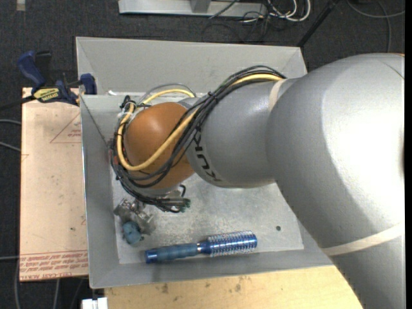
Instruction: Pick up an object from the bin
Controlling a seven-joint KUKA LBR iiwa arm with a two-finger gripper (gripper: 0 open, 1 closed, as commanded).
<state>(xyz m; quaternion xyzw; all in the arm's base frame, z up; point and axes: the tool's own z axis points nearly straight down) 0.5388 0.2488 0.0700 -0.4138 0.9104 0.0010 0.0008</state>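
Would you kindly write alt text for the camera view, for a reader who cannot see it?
The robot arm's tool hangs low in the near-left corner of the grey bin, right over a small blue-grey object. A blue hairbrush lies along the near wall.

Light from above falls bright on my arm [335, 147], a soft sheen along its shell; faint shadow beneath it on the bin [193, 60] floor.

A blue hairbrush [201, 246] lines the bin's [96, 192] near edge; a small blue lump [133, 234] sits by its near-left corner; bare floor behind the brush.
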